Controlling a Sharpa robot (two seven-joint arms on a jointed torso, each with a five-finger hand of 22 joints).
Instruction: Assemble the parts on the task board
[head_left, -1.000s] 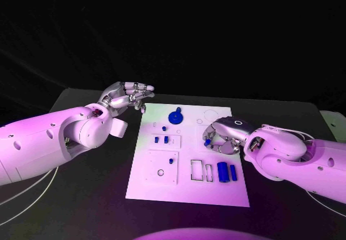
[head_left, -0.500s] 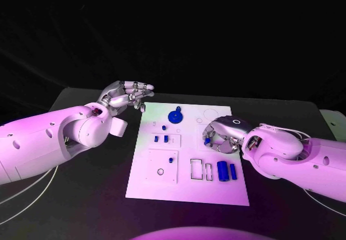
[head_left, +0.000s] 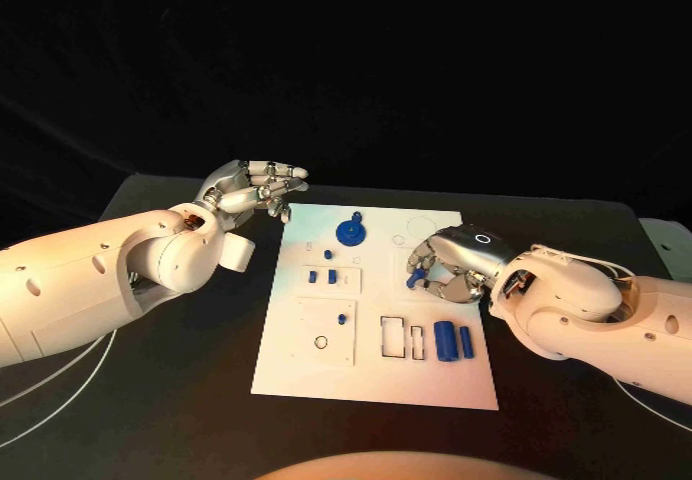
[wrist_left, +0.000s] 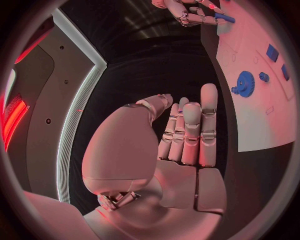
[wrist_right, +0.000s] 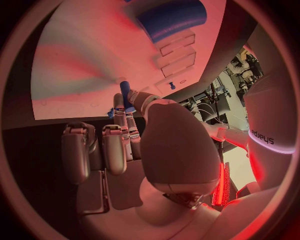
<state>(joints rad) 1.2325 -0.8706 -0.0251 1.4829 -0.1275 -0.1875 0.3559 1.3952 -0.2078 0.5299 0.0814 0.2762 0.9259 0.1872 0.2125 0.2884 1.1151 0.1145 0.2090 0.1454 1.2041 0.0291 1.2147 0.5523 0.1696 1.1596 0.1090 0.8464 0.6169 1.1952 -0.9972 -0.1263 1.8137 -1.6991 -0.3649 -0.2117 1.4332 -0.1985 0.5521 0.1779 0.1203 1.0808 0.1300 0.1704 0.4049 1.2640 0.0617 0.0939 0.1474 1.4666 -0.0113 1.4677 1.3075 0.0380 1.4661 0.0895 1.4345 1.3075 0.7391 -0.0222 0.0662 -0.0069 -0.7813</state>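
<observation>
Pinched between thumb and a finger of the right robot hand (head_left: 450, 268): a small blue peg (head_left: 414, 277), seen poking past the fingertips in the right wrist view (wrist_right: 125, 91), held just above the task board (head_left: 378, 375) toward its 3 o'clock edge. Probably light, rigid moulded plastic, smooth enough to twist out of a fingertip pinch; best taken across its sides near the middle, leaving the lower end free for seating. Left robot hand (head_left: 257, 189) holding nothing, fingers loosely extended and close together, hovering over the dark tabletop (head_left: 173, 400) just off the board's 10 o'clock corner. Lying on the board: a blue gear (head_left: 352, 234) near 12 o'clock, likely easiest gripped by its raised hub or by the toothed rim; two small blue blocks (head_left: 323, 277) at the centre-left; a tiny blue piece (head_left: 340, 320) within a square recess (head_left: 326, 333) beside an empty ring-shaped hole; two blue bars (head_left: 453, 342) toward 4 o'clock, beside narrow rectangular slots (head_left: 401, 339) that look unfilled. Faint circular outlines near 1 o'clock also apparently vacant. Target socket for the held peg: cannot tell.
</observation>
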